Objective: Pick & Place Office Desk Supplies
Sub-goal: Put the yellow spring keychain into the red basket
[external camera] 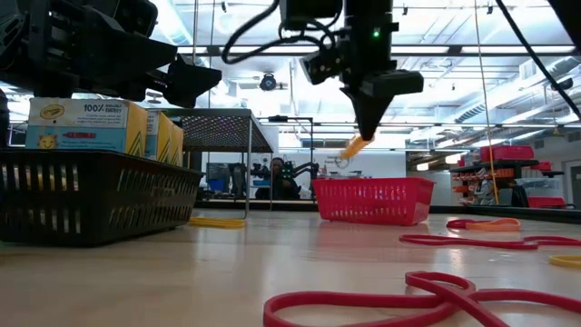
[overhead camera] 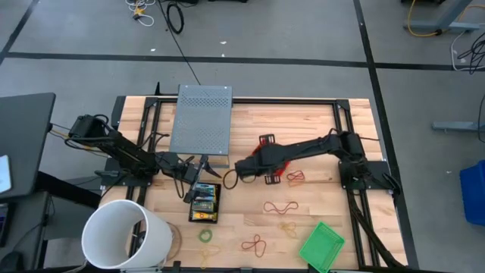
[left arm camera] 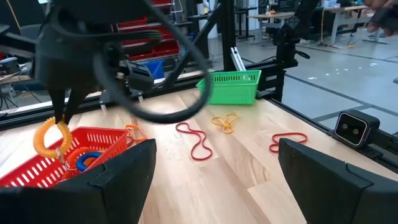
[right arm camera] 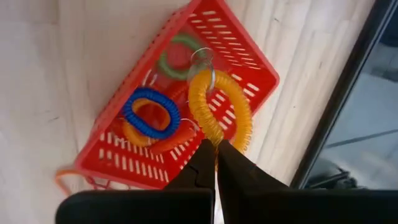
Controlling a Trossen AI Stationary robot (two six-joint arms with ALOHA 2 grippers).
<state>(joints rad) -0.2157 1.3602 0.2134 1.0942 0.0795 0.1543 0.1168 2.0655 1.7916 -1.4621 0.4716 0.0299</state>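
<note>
My right gripper (right arm camera: 216,149) is shut on an orange coil loop (right arm camera: 221,106) and holds it above a red basket (right arm camera: 249,59). A blue coil (right arm camera: 149,112), an orange one and a green one lie in that basket. In the low view the right gripper (external camera: 365,134) hangs over the red basket (external camera: 372,200). My left gripper (left arm camera: 211,180) stands open and level, empty, beside a black basket (overhead camera: 204,216) holding yellow-and-green boxes (external camera: 86,123). Red and yellow rubber bands (left arm camera: 196,143) lie loose on the table. My right gripper pinches the orange coil loop at one spot on its ring (right arm camera: 214,138) between its two fingertips, slanting down from above. The loop hangs below the fingers, lifted clear of the red basket, with a metal key ring (right arm camera: 202,59) at its lower end.
A big white bucket (overhead camera: 121,235) stands at the near left corner and a green basket (overhead camera: 322,244) at the near right. A grey perforated metal stand (overhead camera: 201,117) sits at the far side. More rubber bands (overhead camera: 280,206) lie scattered over the near half of the table.
</note>
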